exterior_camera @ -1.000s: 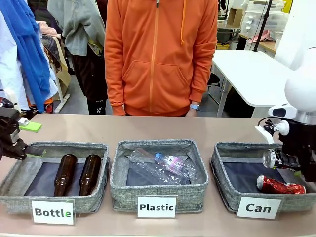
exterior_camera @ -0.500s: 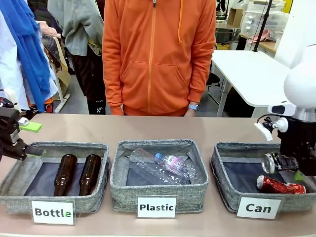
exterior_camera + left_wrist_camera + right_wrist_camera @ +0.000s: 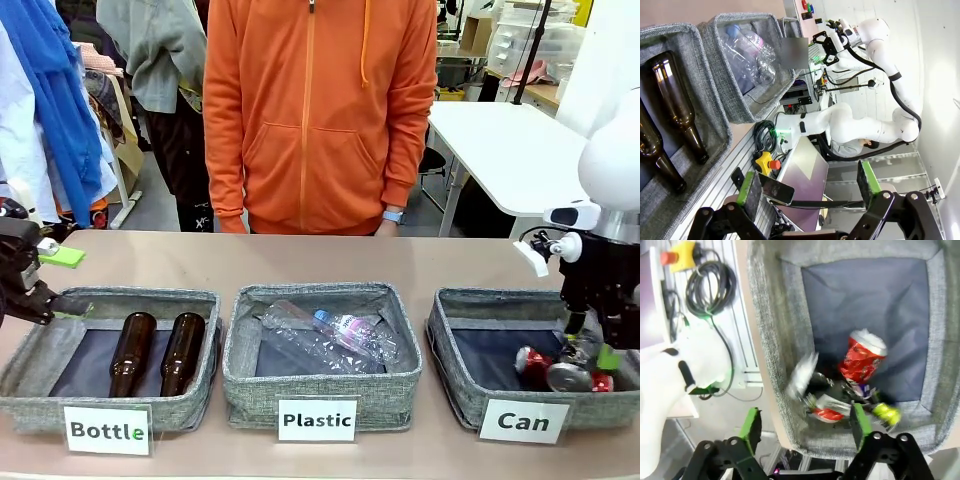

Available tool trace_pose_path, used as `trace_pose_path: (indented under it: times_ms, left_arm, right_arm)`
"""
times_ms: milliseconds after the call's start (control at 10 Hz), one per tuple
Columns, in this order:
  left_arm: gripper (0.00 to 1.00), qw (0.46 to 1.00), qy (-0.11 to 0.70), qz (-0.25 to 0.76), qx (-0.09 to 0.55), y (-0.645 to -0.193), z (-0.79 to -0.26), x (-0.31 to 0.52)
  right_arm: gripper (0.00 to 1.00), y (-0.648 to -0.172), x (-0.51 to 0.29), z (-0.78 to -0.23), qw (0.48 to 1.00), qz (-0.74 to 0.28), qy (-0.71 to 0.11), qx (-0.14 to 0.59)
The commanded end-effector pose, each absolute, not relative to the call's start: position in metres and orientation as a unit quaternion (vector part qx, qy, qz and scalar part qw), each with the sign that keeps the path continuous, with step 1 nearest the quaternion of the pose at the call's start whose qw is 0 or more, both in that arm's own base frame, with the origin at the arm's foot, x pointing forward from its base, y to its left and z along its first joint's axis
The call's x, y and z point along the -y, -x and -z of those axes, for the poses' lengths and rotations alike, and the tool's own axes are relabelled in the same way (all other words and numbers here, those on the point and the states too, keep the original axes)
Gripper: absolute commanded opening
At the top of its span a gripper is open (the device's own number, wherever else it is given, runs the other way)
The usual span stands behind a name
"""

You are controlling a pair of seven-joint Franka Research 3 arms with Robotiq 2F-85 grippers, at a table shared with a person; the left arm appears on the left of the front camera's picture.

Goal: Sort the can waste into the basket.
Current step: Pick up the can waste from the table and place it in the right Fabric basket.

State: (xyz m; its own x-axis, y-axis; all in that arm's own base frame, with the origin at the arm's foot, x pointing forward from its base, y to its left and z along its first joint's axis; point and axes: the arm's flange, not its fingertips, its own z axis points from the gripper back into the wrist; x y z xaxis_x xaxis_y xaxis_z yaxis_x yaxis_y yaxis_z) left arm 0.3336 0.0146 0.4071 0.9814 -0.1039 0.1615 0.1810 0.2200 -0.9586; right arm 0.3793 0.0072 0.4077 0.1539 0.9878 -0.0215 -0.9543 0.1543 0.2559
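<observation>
The "Can" basket (image 3: 452, 388) stands at the table's right end. In it lies the red can (image 3: 533, 362), with the crushed dark can (image 3: 568, 377) beside it, silver end toward me. My right gripper (image 3: 592, 345) hangs open just above them. In the right wrist view, the dark can (image 3: 821, 401) is blurred and lies loose between the spread fingers of my right gripper (image 3: 805, 422). The red can (image 3: 862, 357) lies beyond it on the dark floor of the basket (image 3: 775, 340). My left gripper (image 3: 68, 282) stands open and holds nothing over the table's far left end, also seen as the left gripper (image 3: 810, 182).
The "Bottle" bin (image 3: 30, 385) at the left holds two brown glass bottles (image 3: 155, 350). The "Plastic" bin (image 3: 322, 390) in the middle holds clear plastic bottles (image 3: 335, 335). A person in an orange hoodie (image 3: 320, 110) stands at the far side.
My right gripper held the dark can above the "Can" basket. It has since dipped and opened. The can now lies in the basket beside the red one. The left arm stayed put.
</observation>
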Motion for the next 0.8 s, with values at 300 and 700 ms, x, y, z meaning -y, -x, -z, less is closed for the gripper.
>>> trace_pose_path:
  times_ms: [300,700]
  left_arm:
    - [1.00,0.784,0.614,0.087,0.028,-0.332,-0.410,-0.016]
    - [1.00,0.784,0.614,0.087,0.028,-0.332,-0.410,-0.016]
  right_arm:
    - [1.00,-0.392,-0.008,-0.424,0.770,-0.579,-0.269,0.007]
    - [1.00,-0.394,0.009,-0.443,0.725,-0.324,-0.579,0.186]
